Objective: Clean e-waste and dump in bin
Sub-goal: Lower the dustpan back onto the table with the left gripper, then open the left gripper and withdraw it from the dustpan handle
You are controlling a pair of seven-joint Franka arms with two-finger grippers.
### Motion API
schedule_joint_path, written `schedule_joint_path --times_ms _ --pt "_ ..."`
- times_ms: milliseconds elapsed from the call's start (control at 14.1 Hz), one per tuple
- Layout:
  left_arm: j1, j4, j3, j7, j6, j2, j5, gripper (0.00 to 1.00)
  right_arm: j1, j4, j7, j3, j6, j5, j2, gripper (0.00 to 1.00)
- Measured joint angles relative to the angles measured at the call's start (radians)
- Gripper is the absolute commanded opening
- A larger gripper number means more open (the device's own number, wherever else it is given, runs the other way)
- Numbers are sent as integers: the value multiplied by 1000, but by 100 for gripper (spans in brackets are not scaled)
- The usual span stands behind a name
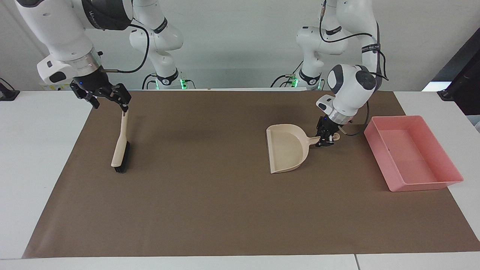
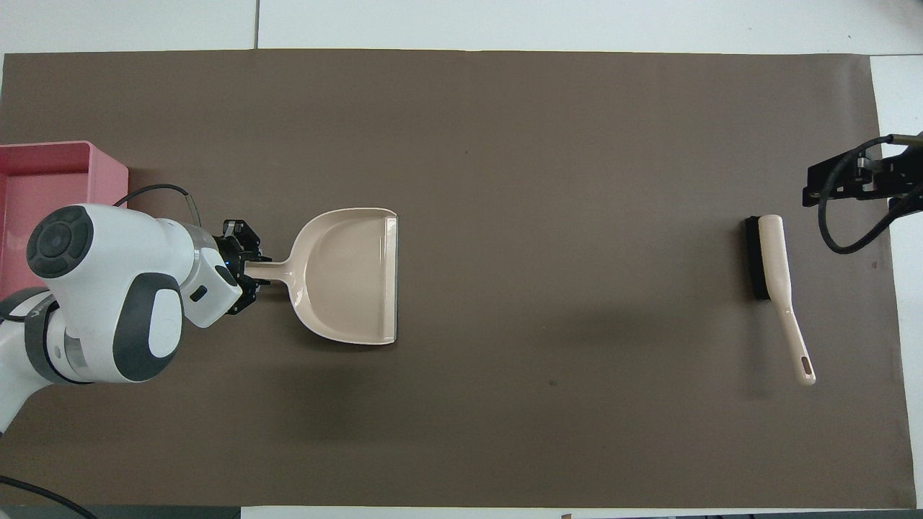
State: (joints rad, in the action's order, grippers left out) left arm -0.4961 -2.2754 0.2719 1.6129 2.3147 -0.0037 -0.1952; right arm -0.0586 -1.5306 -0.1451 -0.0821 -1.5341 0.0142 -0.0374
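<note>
My left gripper (image 1: 325, 139) is shut on the handle of the beige dustpan (image 1: 287, 152), which sits low at the brown mat. The dustpan's (image 2: 353, 277) open mouth faces the right arm's end of the table. Beside it, at the left arm's end, stands the pink bin (image 1: 420, 185). The e-waste is out of view. My right gripper (image 1: 110, 101) hangs open and holds nothing, above the head end of a beige brush (image 1: 120, 150) with black bristles that lies on the mat.
A brown mat (image 1: 210, 210) covers most of the white table. The brush (image 2: 773, 259) lies with its handle pointing toward the robots. The bin's corner (image 2: 43, 148) shows at the edge of the overhead view.
</note>
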Motion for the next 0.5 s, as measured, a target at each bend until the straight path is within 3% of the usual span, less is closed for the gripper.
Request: schedule_joint_path --times_ms 71,141,495 --pt "-1 0 0 0 1 0 1 14 0 -3 0 -1 1 0 2 99" --pt "-1 0 0 0 2 0 2 34 0 -8 0 -1 3 0 5 99" --pt "-1 2 5 -1 3 -6 2 46 0 -84 0 -1 4 0 62 99"
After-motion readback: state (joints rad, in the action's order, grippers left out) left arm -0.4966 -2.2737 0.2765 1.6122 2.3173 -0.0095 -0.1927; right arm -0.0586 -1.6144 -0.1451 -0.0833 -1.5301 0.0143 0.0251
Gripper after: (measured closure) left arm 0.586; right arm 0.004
